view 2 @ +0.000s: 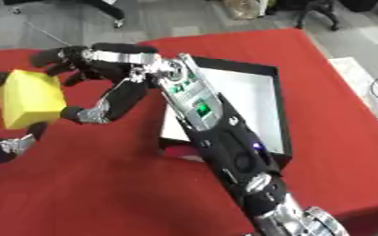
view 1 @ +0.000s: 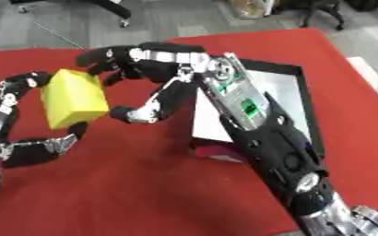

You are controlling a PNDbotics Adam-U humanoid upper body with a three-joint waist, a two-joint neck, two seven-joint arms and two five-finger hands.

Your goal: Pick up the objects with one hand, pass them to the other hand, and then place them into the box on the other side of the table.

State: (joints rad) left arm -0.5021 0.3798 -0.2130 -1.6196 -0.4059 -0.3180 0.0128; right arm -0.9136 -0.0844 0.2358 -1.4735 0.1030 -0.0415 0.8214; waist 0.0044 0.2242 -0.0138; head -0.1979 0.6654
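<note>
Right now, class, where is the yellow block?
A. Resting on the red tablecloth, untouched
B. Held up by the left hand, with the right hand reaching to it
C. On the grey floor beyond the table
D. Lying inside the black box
B: the yellow block sits in the curled fingers of the left hand, while the right hand spreads open beside it; the black box holds no block.

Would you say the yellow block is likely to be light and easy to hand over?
Probably light: the yellow block looks like foam. Its flat faces suit the left hand holding it, and it should not roll. The right hand is spread beside it.
</note>
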